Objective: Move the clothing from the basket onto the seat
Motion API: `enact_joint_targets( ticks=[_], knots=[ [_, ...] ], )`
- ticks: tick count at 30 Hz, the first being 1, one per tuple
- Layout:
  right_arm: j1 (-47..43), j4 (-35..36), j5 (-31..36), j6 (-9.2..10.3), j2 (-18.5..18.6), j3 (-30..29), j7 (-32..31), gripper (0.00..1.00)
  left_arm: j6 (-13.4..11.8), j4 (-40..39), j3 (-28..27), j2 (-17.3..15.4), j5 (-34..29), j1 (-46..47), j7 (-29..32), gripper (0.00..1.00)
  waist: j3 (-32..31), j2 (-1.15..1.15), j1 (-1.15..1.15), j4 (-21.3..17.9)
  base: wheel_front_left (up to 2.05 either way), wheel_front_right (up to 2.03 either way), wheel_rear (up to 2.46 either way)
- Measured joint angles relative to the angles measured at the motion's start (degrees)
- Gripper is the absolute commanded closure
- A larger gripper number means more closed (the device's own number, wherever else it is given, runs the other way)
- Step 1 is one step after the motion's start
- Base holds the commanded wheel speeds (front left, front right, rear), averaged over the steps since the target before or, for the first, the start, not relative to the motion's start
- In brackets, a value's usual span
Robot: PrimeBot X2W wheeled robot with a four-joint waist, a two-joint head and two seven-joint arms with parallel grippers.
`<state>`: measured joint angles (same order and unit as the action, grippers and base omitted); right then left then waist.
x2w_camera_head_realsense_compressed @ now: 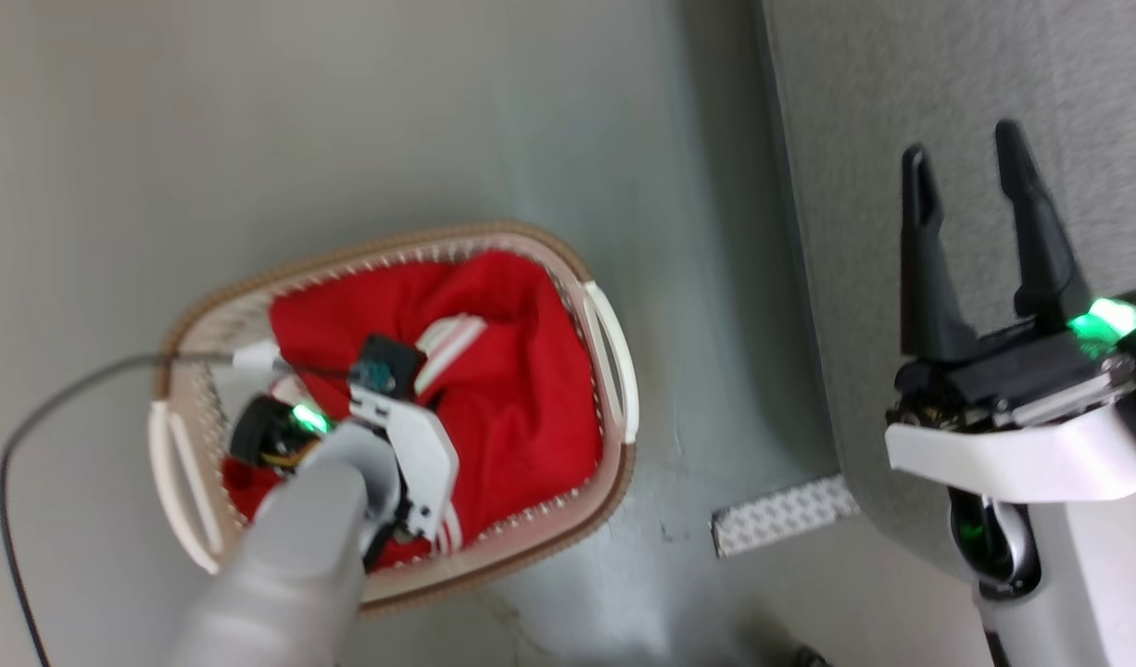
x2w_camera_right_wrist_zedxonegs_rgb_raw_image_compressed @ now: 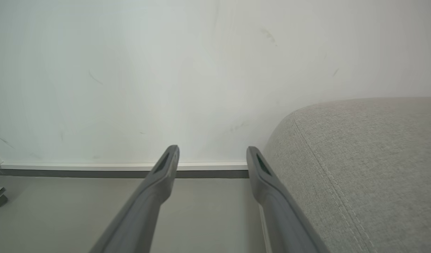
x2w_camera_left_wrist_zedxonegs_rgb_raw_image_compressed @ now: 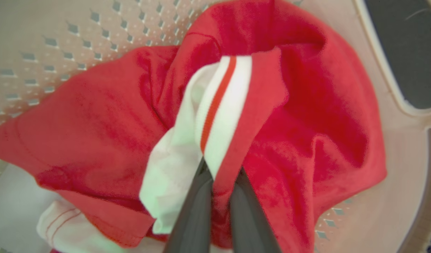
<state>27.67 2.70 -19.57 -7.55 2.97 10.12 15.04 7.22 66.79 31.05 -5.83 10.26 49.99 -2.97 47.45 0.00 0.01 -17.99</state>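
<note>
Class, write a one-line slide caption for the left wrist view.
Inside the perforated basket, the left end effector pinches a fold of red-and-white clothing.

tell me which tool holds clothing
The left tool, in the basket, pinched shut on the clothing at its white-striped trim; the right tool stands open by the seat.

Grey floor (x2w_camera_head_realsense_compressed: 438, 111) carries the basket (x2w_camera_head_realsense_compressed: 612, 361), the seat (x2w_camera_head_realsense_compressed: 902, 93), perhaps a patterned strip (x2w_camera_head_realsense_compressed: 781, 514).

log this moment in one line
left end effector: shut on red garment in basket | right end effector: open, by seat
</note>
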Motion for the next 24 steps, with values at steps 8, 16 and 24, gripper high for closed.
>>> enact_joint_targets(
  ticks=[8, 16, 24],
  knots=[
    [-6.7, -4.2, 2.2, 0.00, -0.1, -1.9, 0.0, 0.00, 0.1, -1.6, 2.0, 2.6, 6.2, -8.0, -8.3, 1.00, -10.9, 0.00, -0.01, 2.5, 0.00, 0.00, 0.00],
    [-14.7, -6.7, 3.4, 0.00, 0.3, -4.4, 0.0, 0.00, 0.2, -9.2, 4.7, 2.9, 13.8, -15.6, -11.4, 1.00, -24.6, 0.00, -0.02, 6.2, 0.00, 0.00, 0.00],
    [-21.2, -7.8, 3.5, 0.00, 1.2, -6.0, 0.0, 0.00, -2.7, -20.2, 6.5, 3.0, 17.9, -22.5, -12.0, 1.00, -36.6, 0.00, -0.03, 10.6, 0.00, 0.00, 0.00]
  ],
)
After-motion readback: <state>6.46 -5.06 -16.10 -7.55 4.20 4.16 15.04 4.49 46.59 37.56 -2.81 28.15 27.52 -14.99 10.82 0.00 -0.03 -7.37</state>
